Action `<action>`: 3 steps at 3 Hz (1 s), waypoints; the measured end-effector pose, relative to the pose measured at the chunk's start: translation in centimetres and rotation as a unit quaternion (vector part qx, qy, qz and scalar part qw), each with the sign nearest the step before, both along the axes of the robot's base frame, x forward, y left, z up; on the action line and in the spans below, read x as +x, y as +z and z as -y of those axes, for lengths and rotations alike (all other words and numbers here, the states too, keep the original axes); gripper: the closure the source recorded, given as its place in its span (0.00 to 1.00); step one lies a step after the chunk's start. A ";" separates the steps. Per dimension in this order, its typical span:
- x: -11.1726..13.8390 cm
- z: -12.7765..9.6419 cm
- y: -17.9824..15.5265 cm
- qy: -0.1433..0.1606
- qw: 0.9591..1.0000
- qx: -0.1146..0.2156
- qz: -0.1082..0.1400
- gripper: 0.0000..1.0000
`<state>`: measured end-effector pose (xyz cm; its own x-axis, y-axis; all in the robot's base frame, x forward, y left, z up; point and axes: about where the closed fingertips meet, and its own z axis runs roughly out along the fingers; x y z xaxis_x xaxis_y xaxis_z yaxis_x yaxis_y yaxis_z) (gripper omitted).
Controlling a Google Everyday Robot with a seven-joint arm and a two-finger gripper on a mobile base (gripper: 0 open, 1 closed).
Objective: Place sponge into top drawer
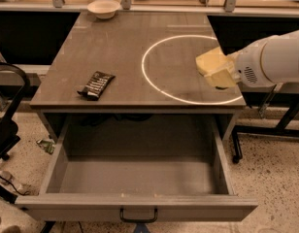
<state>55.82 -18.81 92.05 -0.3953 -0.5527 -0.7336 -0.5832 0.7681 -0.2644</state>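
My gripper (216, 72) reaches in from the right on a white arm, above the right side of the grey table (115, 47). It is shut on the pale yellow sponge (209, 62), which it holds in the air over the table's front right part. The cream-yellow fingers and the sponge blend together. The top drawer (140, 208) is pulled wide open below the table's front edge and nothing lies inside it. Its dark pull handle (138, 216) is at the middle of the front panel. The gripper is behind and above the drawer's right end.
A black snack bar wrapper (95, 84) lies on the table's front left. A white bowl (104, 8) stands at the back left. A bright ring of light (150, 84) marks the table's right half. A black chair (6, 110) stands left of the table.
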 end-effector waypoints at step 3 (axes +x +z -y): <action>-6.8 1.9 -3.7 0.037 0.999 0.007 -0.031 1.00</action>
